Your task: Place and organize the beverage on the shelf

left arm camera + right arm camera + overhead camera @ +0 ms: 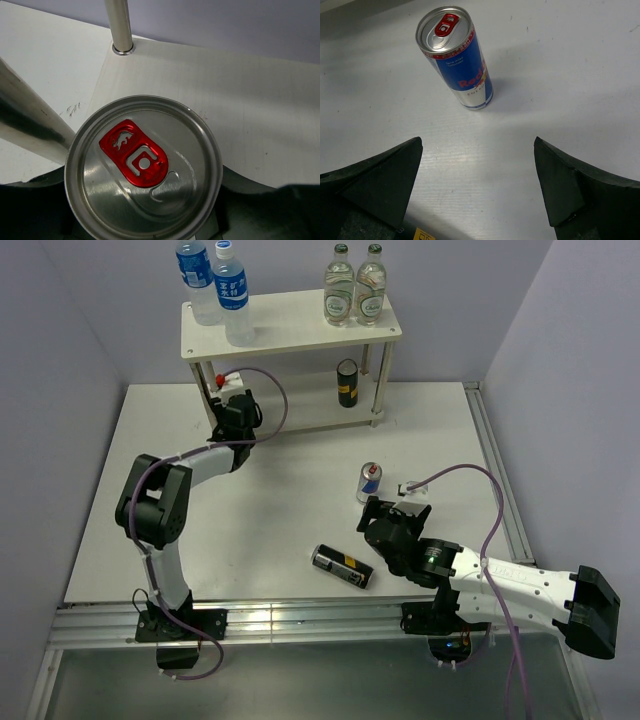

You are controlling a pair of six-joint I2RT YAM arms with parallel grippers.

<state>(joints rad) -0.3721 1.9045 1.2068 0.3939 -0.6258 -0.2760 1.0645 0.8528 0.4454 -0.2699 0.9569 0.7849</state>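
My left gripper [232, 392] [145, 210] is shut on an upright can [144, 167] with a silver top and red tab, at the left end of the shelf's [290, 325] lower board [225, 100]. Two water bottles [200, 280] [232, 295] stand on the top board, and a dark can [347, 383] stands on the lower board. A blue-and-silver can [369, 480] [457, 57] stands upright on the table. Just short of it my right gripper [393, 510] [477, 145] is open and holds nothing. Another dark can [342, 566] lies on its side near the front.
Two green-capped clear bottles [340, 285] [371, 285] stand on the top board's right end. A shelf leg [119, 25] rises just behind the held can. A sliver of the lying can's yellow label [422, 234] shows by my right gripper's left finger.
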